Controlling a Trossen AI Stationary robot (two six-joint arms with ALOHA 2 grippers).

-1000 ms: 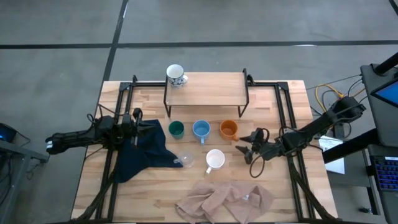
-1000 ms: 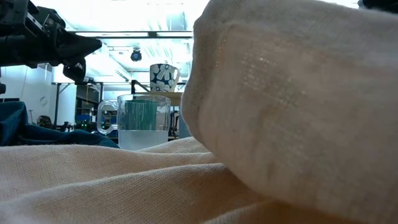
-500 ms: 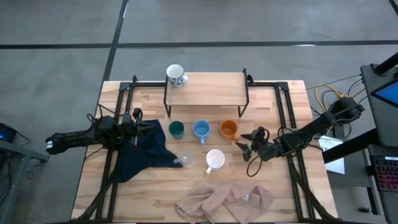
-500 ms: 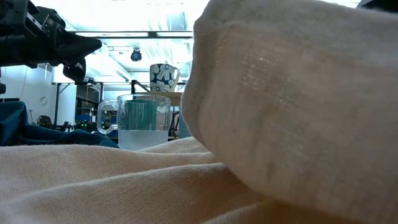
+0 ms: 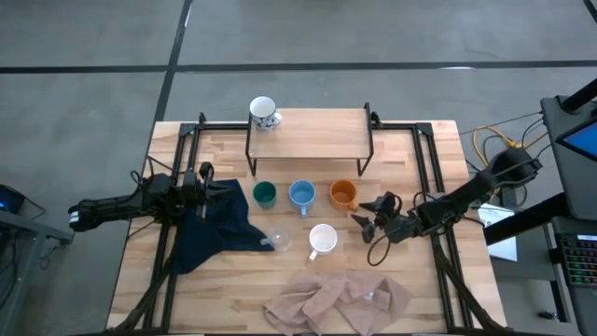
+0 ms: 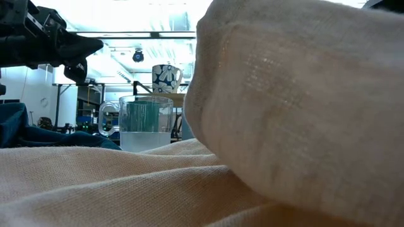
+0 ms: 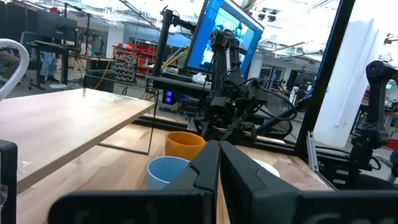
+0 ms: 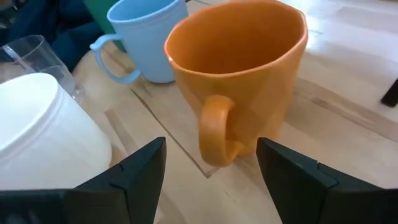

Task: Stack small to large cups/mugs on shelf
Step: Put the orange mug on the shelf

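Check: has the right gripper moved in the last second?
Yes, slightly. In the high view the open right gripper has crept toward the orange mug, narrowing the gap; the mug itself sits unchanged in front of the shelf.

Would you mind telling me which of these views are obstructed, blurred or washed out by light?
Low view: the beige cloth fills most of the frame, close and soft, and the ceiling lights are blown out. Left wrist view: the lab is clearly visible behind the monitor. High view: even, clear. Right wrist view: the orange mug is sharp.
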